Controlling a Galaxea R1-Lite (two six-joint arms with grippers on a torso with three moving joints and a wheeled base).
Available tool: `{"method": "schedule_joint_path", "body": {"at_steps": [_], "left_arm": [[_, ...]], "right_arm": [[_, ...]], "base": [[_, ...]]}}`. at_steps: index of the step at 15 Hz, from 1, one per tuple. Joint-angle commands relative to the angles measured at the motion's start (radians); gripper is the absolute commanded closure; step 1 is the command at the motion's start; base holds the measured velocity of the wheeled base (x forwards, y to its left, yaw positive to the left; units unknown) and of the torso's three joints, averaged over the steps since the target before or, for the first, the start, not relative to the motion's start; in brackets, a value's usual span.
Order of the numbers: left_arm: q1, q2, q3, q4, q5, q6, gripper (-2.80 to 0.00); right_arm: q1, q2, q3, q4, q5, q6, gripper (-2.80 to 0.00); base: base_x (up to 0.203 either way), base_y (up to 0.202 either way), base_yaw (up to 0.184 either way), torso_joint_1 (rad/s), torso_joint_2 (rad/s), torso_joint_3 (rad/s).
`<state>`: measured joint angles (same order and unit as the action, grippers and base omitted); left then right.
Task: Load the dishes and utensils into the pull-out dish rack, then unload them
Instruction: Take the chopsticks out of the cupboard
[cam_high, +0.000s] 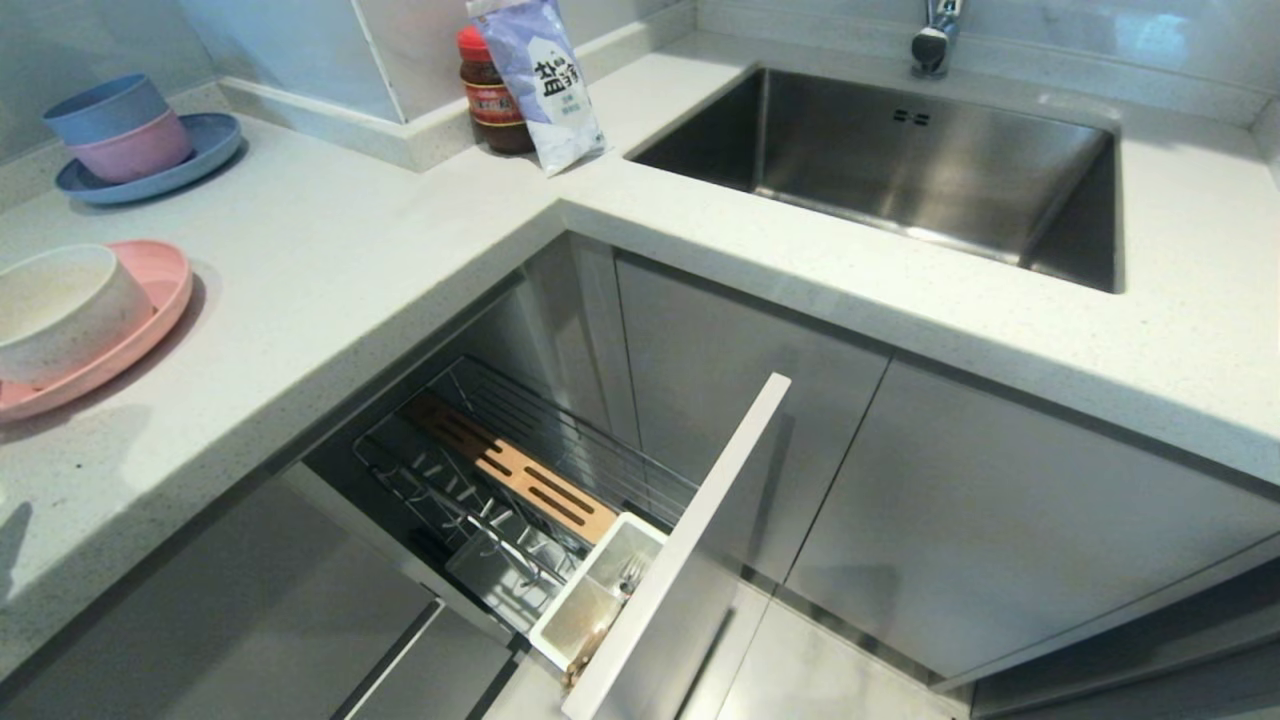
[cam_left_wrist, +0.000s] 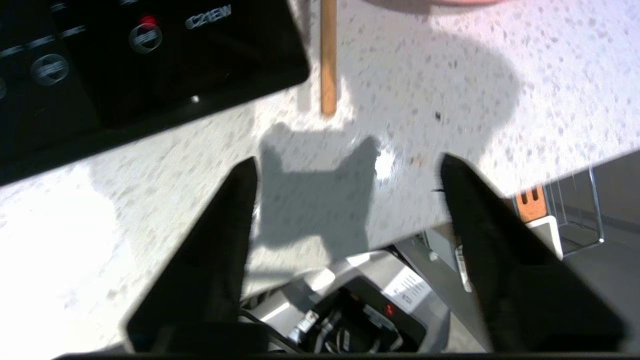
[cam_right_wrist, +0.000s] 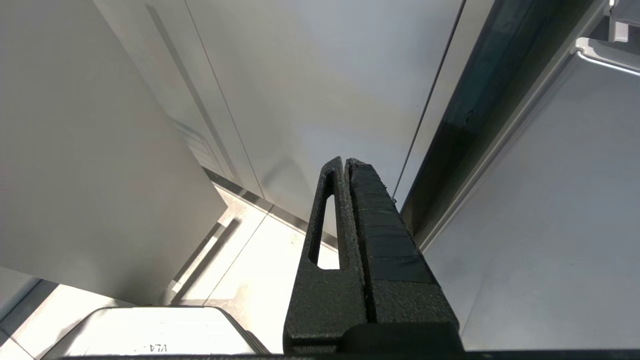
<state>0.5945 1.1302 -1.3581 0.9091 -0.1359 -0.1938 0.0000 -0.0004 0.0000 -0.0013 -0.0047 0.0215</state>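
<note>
Left pincer hovers with fingers apart over the speckled table, empty, near one wooden chopstick lying lengthwise away from it. Right pincer is pressed together. One off-white bowl sits on one pink plate, far left of the pulled-out dish rack.

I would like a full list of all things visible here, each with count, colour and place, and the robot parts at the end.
bowl: one, off-white, on the pink plate, counter far left
pink plate: one, under that bowl
stacked bowls: two, blue over pink, on the blue plate
blue plate: one, counter back left
jar: one, red lid, counter corner
bag: one, white and blue, leaning by the jar
sink: one, steel, with tap
dish rack: one, chrome wire, pulled out below the counter
cutlery cup: one, white, rack front; fork inside
chopstick: one seen, wooden, on the counter
left gripper: black, open above the counter edge
right gripper: black, shut, beside the cabinets
</note>
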Motion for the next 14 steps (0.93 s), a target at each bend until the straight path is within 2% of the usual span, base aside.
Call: {"method": "schedule_joint_path", "body": {"at_steps": [1, 3, 5, 8, 10, 11, 12, 14], "left_arm": [[-0.016, -0.131, 0.029, 0.002, 0.046, -0.002, 0.00], [-0.063, -0.204, 0.029, -0.003, 0.094, -0.005, 0.00], [-0.146, -0.251, -0.007, -0.045, 0.119, -0.012, 0.00], [-0.267, -0.278, -0.028, -0.332, 0.125, -0.016, 0.00], [-0.331, -0.263, -0.034, -0.584, 0.124, -0.032, 0.00], [-0.373, -0.236, -0.041, -0.707, 0.122, -0.048, 0.00], [-0.409, -0.201, -0.052, -0.771, 0.121, -0.071, 0.00], [-0.477, -0.148, -0.073, -0.797, 0.118, -0.218, 0.00]], "right_arm": [[0.000, -0.003, 0.002, 0.000, 0.000, 0.000, 0.00], [0.000, -0.003, 0.002, 0.000, 0.000, 0.000, 0.00], [0.000, -0.003, 0.002, 0.000, 0.000, 0.000, 0.00], [0.000, -0.003, 0.002, 0.000, 0.000, 0.000, 0.00], [0.000, -0.003, 0.002, 0.000, 0.000, 0.000, 0.00], [0.000, -0.003, 0.002, 0.000, 0.000, 0.000, 0.00], [0.000, -0.003, 0.002, 0.000, 0.000, 0.000, 0.00], [0.000, -0.003, 0.002, 0.000, 0.000, 0.000, 0.00]], "base": [[0.000, 0.000, 0.000, 0.000, 0.00, 0.000], [0.000, 0.000, 0.000, 0.000, 0.00, 0.000], [0.000, 0.000, 0.000, 0.000, 0.00, 0.000], [0.000, 0.000, 0.000, 0.000, 0.00, 0.000], [0.000, 0.000, 0.000, 0.000, 0.00, 0.000], [0.000, 0.000, 0.000, 0.000, 0.00, 0.000], [0.000, 0.000, 0.000, 0.000, 0.00, 0.000], [0.000, 0.000, 0.000, 0.000, 0.00, 0.000]]}}
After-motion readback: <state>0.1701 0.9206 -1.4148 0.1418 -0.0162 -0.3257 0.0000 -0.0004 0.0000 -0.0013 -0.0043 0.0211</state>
